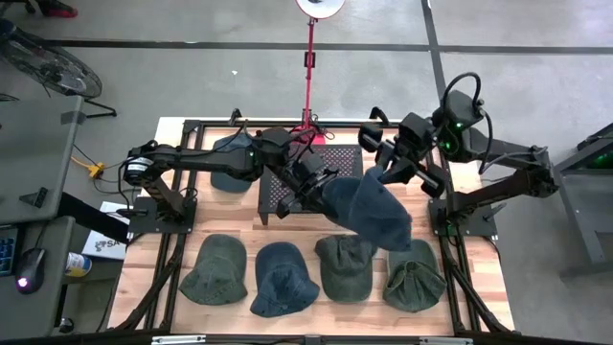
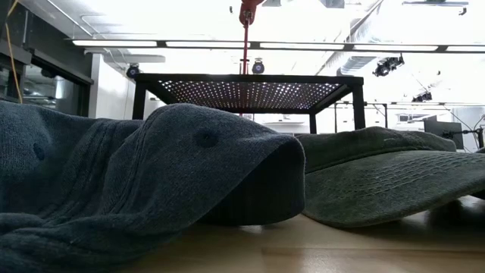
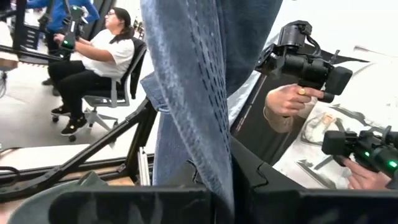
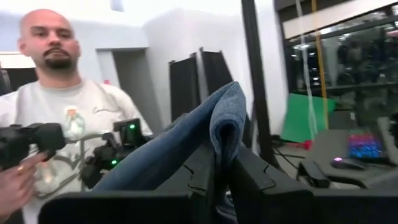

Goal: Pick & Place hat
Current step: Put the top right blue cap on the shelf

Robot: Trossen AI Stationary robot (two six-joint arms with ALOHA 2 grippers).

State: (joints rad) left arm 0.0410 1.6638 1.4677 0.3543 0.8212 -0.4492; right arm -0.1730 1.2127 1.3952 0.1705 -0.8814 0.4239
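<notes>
Two tools hold one blue hat [image 1: 375, 213] in the air, just in front of the black rack [image 1: 308, 171] at the back of the tabletop [image 1: 479, 297]. The left tool [image 1: 321, 192] is clamped on the hat's near-rack edge, fabric hanging between its fingers [image 3: 261, 180]. The right tool [image 1: 391, 172] pinches a fold of the same hat. Four more hats lie in a row in front of the rack: green [image 1: 215, 269], blue [image 1: 283, 276], green [image 1: 345, 265], green [image 1: 414, 275].

Between my dark fingers [image 4: 219, 186] hangs a faded blue denim hat [image 1: 374, 213]; below, green hats [image 1: 214, 269] on a pale wooden desk [image 1: 235, 216].
</notes>
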